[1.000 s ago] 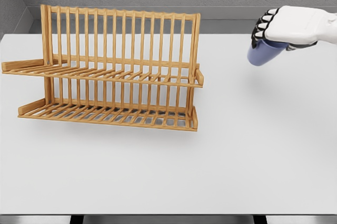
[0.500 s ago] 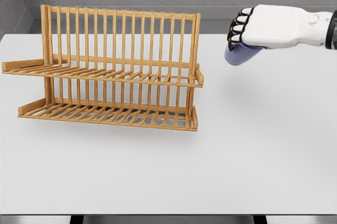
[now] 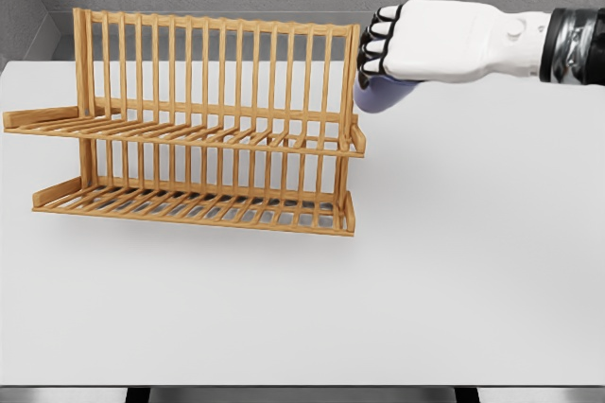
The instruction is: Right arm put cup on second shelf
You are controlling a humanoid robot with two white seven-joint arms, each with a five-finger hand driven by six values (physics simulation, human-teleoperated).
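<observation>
One hand in view: right hand (image 3: 430,41), fingers (image 3: 376,43) curled around blue cup (image 3: 381,94), held in air just beside right end of wooden rack (image 3: 203,124), above white desk (image 3: 454,261).

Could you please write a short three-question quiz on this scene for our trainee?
1. True or false: the cup already rests on a shelf of the rack.
2. What holds the cup? A) the right robot hand B) the left robot hand C) nothing
3. Fill in: the cup hangs in the air at the rack's ___ end.

Key: 1 false; 2 A; 3 right
</observation>
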